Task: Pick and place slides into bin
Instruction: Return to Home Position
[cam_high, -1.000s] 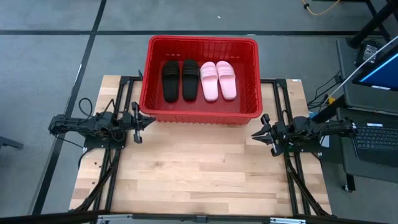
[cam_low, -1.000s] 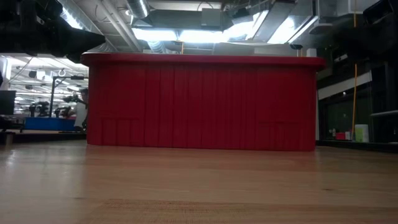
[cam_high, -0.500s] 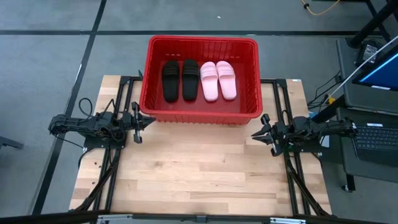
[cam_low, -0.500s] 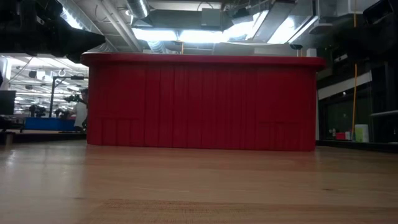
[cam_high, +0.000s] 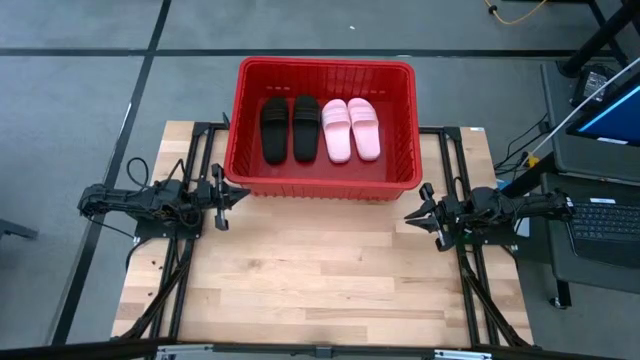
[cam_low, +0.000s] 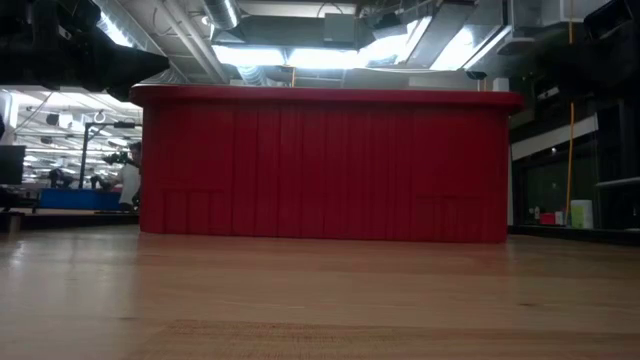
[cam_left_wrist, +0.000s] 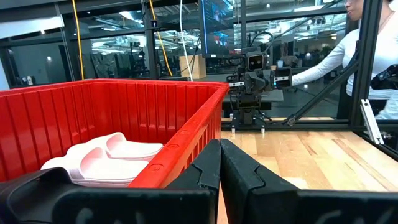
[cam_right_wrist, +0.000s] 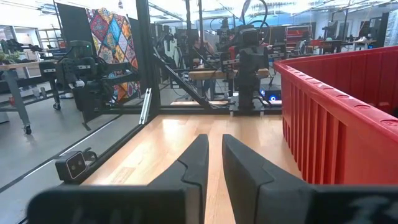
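The red bin stands at the table's far edge; in the low view it shows as a red wall. Inside, flat on its floor, lie two black slides on the left and two pale pink slides on the right, side by side. The pink pair also shows in the left wrist view. My left gripper hovers shut by the bin's near left corner, holding nothing. By the near right corner, my right gripper has a narrow gap between its fingers and nothing in it.
Bare wooden table top stretches from the bin to the near edge. A desk with a laptop stands off the table's right side. Beyond the table, a person's arm shows in the left wrist view.
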